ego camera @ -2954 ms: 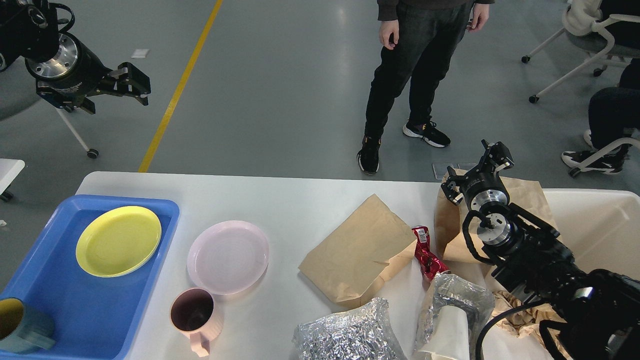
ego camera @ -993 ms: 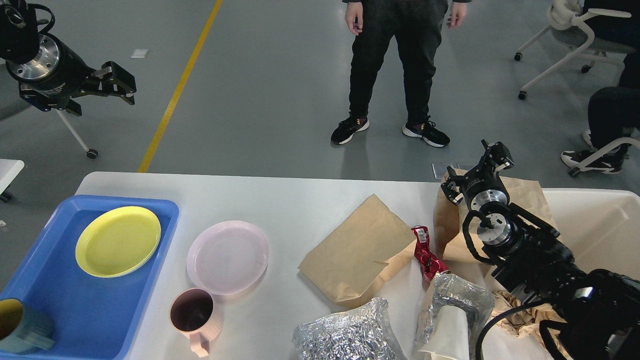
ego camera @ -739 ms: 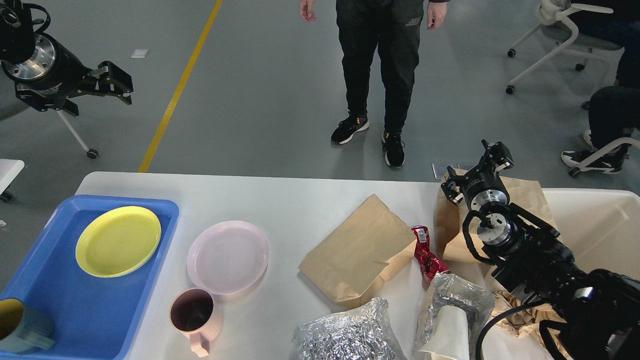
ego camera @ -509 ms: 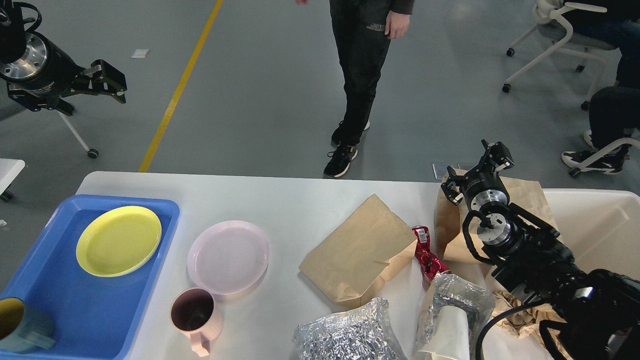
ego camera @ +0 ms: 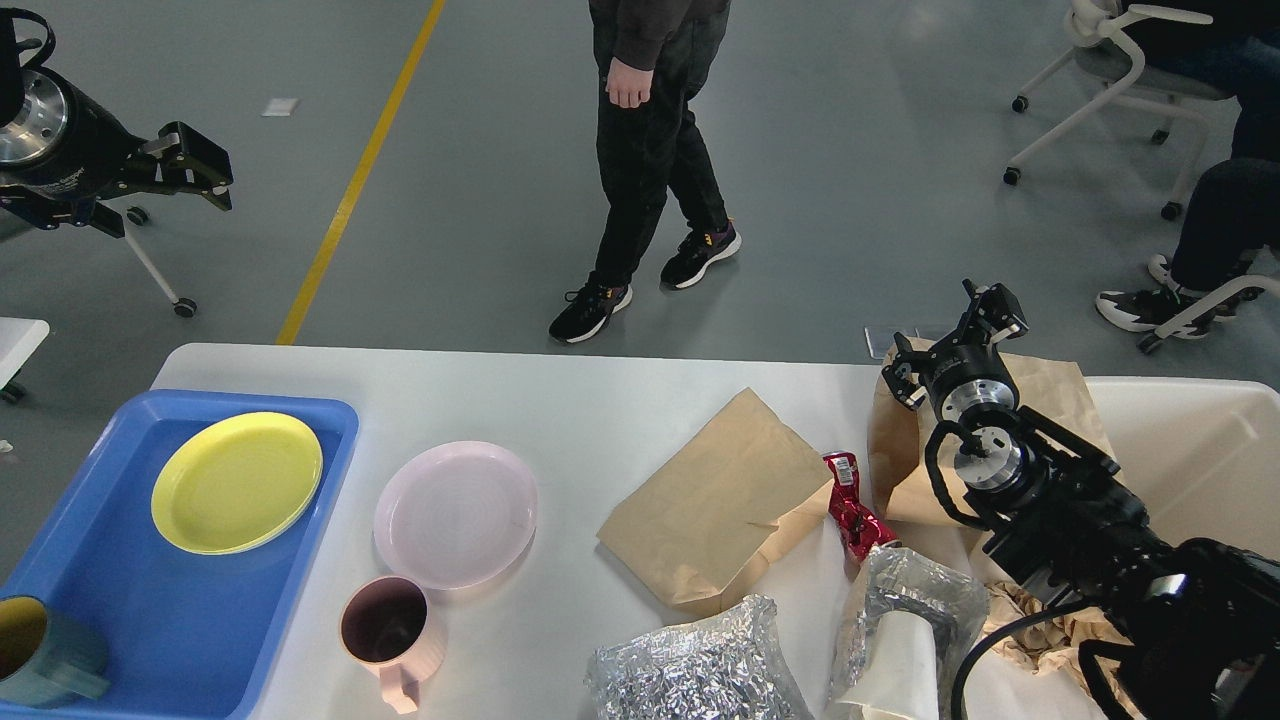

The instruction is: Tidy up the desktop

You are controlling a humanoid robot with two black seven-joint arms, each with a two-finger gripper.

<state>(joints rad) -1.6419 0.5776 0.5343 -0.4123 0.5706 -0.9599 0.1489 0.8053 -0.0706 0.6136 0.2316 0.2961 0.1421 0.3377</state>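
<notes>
Fingers first: the left gripper [ego camera: 205,170] hangs high over the floor at the far left, well off the bench, its fingers [ego camera: 190,145] parted with nothing between them. The right gripper [ego camera: 955,340] sits at the bench's far right edge against a standing paper bag [ego camera: 1055,395]; it is seen end-on and dark, so whether its fingers are apart I cannot tell.

Out from there, the bench [ego camera: 600,400] lies spread below with plenty left on it. A flat brown paper bag [ego camera: 715,495] lies mid-bench, light and floppy; best pinched at a free corner. Beside it a red foil wrapper [ego camera: 852,510], slick and crinkly, likely to slip. Two crumpled foil bundles [ego camera: 690,670] at the near edge look soft and will crush under a squeeze.

Over left, the pink plate [ego camera: 457,513] is stiff and probably breakable; take it by the rim. The pink mug [ego camera: 390,630] stands upright just below it, with its handle toward me as a fair hold. Both belong, I'd judge, in the blue tray [ego camera: 190,640], where a yellow plate [ego camera: 237,481] already rests.
</notes>
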